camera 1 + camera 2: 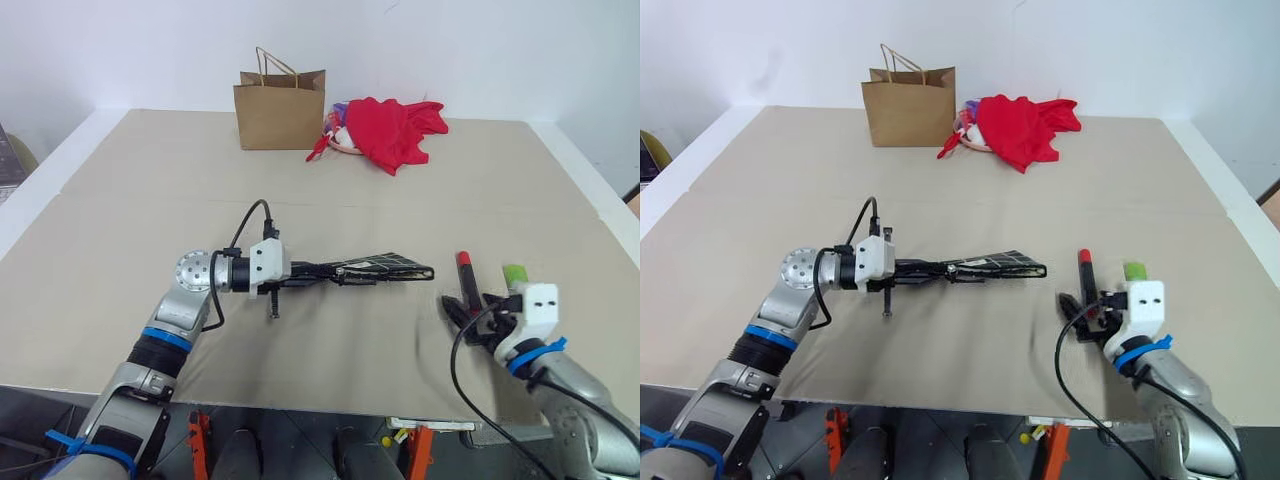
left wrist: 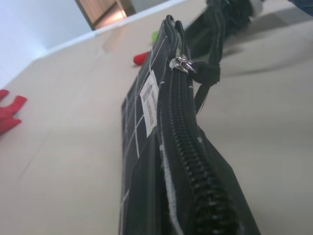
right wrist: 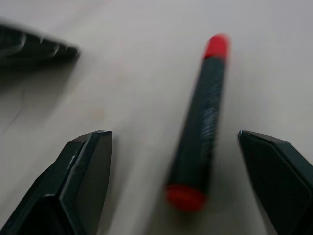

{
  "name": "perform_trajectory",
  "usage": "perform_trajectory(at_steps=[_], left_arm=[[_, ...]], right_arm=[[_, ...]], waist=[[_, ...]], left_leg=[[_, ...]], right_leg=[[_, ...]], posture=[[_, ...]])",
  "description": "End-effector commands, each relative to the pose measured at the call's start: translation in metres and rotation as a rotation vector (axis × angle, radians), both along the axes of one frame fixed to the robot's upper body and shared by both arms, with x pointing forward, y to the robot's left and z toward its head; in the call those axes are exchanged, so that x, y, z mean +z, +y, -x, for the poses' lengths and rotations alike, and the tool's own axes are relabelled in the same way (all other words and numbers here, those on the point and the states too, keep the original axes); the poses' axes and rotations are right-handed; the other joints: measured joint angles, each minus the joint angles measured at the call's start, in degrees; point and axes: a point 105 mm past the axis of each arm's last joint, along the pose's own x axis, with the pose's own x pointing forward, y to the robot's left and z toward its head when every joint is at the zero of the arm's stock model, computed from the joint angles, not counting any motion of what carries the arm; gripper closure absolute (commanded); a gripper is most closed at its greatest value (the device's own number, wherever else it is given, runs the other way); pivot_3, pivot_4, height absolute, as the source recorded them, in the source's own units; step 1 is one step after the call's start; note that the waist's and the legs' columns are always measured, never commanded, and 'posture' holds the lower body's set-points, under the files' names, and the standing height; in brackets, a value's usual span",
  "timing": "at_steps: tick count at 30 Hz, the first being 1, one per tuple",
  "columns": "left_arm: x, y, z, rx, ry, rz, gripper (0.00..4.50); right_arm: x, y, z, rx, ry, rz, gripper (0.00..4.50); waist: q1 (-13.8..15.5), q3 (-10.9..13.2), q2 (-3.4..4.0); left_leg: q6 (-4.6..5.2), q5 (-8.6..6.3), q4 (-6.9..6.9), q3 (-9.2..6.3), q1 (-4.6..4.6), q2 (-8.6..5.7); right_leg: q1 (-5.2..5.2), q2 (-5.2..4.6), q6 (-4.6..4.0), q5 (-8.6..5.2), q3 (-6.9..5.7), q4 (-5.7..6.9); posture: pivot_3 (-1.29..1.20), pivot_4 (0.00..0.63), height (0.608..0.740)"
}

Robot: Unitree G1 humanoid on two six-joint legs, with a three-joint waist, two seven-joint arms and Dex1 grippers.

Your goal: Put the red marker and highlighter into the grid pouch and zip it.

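The grid pouch (image 1: pixel 385 267) hangs level just above the table, its zipper edge (image 2: pixel 183 147) up, the dark pull and a white label near its left end. My left gripper (image 1: pixel 325 272) is shut on the pouch's left end. To the right, the red marker (image 1: pixel 466 280) lies on the table, black barrel with red cap pointing away. The highlighter (image 1: pixel 514 272) lies just right of it, its green cap showing beside my right hand. My right gripper (image 3: pixel 172 136) is open low over the table, with the near end of the marker (image 3: pixel 201 122) between its fingers, not touching them.
A brown paper bag (image 1: pixel 280 108) stands at the back of the table (image 1: pixel 150 200), with a red cloth (image 1: pixel 395 128) heaped to its right. The table's front edge (image 1: pixel 330 405) runs just behind my hands.
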Motion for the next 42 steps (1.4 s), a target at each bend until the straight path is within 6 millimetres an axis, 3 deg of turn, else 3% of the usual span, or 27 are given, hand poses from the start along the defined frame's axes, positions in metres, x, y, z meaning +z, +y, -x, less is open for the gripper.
perform_trajectory(at_steps=[1, 2, 10, 12, 15, 19, 21, 24, 28, 30, 35, 42], left_arm=[[0.014, -0.001, 0.0, 0.001, -0.058, 0.032, 4.5], [0.015, -0.002, 0.0, 0.001, -0.057, 0.037, 4.5], [0.016, -0.004, 0.0, 0.004, -0.062, 0.044, 4.5], [0.016, -0.004, 0.001, 0.0, -0.063, 0.042, 4.5], [0.014, -0.004, 0.003, -0.017, -0.065, 0.027, 4.5], [0.011, -0.003, 0.005, -0.033, -0.063, 0.01, 4.5], [0.01, -0.003, 0.006, -0.04, -0.058, 0.007, 4.5], [0.008, -0.004, 0.006, -0.047, -0.05, 0.007, 4.5], [0.008, -0.005, 0.006, -0.057, -0.045, 0.008, 4.5], [0.008, -0.006, 0.006, -0.062, -0.044, 0.012, 4.5], [0.011, -0.008, 0.006, -0.069, -0.047, 0.018, 4.5], [0.012, -0.008, 0.007, -0.061, -0.046, 0.029, 4.5]], right_arm=[[0.003, 0.002, -0.003, -0.01, -0.013, 0.035, 0.05], [0.0, 0.0, -0.004, -0.027, 0.0, 0.048, 0.29], [-0.001, -0.009, -0.01, -0.099, -0.001, 0.096, 3.5], [0.013, -0.009, -0.014, -0.077, -0.047, 0.122, 3.84], [0.054, 0.002, -0.019, 0.081, -0.175, 0.16, 3.84], [0.093, 0.005, -0.018, 0.264, -0.261, 0.285, 3.84], [0.119, 0.016, -0.01, 0.437, -0.326, 0.321, 3.84], [0.136, 0.031, 0.007, 0.672, -0.319, 0.335, 3.84], [0.13, 0.053, 0.042, 0.982, -0.136, 0.317, 3.84], [0.122, 0.056, 0.051, 1.046, -0.06, 0.322, 3.84], [0.108, 0.047, 0.049, 1.029, 0.016, 0.344, 3.84], [0.106, 0.037, 0.045, 0.98, 0.038, 0.321, 3.84]], waist=[[0.0, 0.0, 0.0], [0.0, 0.0, 0.0], [0.0, 0.0, -0.01], [0.0, 0.0, -0.01], [0.0, 0.1, 0.13], [0.0, 0.1, 0.11], [0.0, 0.1, 0.14], [0.0, 0.1, 0.13], [0.2, 0.1, 0.13], [0.3, 0.1, 0.09], [0.3, 0.1, 0.06], [0.3, 0.1, 0.06]], left_leg=[[0.0, 0.0, 0.0, 0.0, 0.01, 0.0], [0.0, 0.0, 0.0, -0.01, 0.01, 0.0], [-0.01, 0.0, 0.03, -0.01, 0.01, 0.0], [-0.02, 0.01, 0.08, -0.01, 0.01, -0.01], [-0.03, 0.03, 0.1, 0.0, -0.01, -0.03], [-0.02, 0.03, 0.06, 0.02, 0.0, -0.08], [-0.02, 0.03, 0.0, -0.01, -0.01, -0.09], [0.0, 0.01, -0.04, 0.0, -0.01, -0.1], [0.08, -0.03, -0.05, -0.05, -0.02, -0.1], [0.09, -0.04, -0.05, -0.08, -0.02, -0.15], [0.05, -0.02, 0.09, -0.07, -0.02, -0.21], [0.02, 0.0, 0.17, -0.08, -0.02, -0.23]], right_leg=[[0.0, 0.0, 0.0, 0.0, 0.0, 0.0], [0.0, 0.0, 0.0, 0.0, -0.01, 0.0], [0.04, 0.0, 0.0, 0.0, 0.0, 0.0], [0.06, 0.0, 0.02, 0.01, 0.0, 0.0], [0.04, -0.01, 0.03, 0.04, 0.03, 0.0], [0.02, -0.04, 0.07, 0.03, 0.11, 0.0], [0.02, -0.03, 0.08, -0.02, 0.07, 0.0], [0.02, -0.04, 0.08, -0.08, 0.07, -0.01], [0.08, -0.04, 0.07, -0.17, 0.02, -0.01], [0.08, -0.08, 0.08, -0.2, 0.01, -0.01], [0.12, -0.13, 0.13, -0.16, 0.02, -0.02], [0.15, -0.14, 0.18, -0.11, 0.04, -0.02]], posture=[[0.0, 0.15, 0.74], [0.0, 0.15, 0.74], [0.0, 0.15, 0.74], [0.0, 0.15, 0.74], [0.0, 0.15, 0.74], [0.0, 0.15, 0.74], [0.0, 0.15, 0.74], [0.0, 0.15, 0.74], [0.0, 0.15, 0.74], [0.0, 0.15, 0.74], [0.0, 0.15, 0.74], [0.0, 0.15, 0.74]])
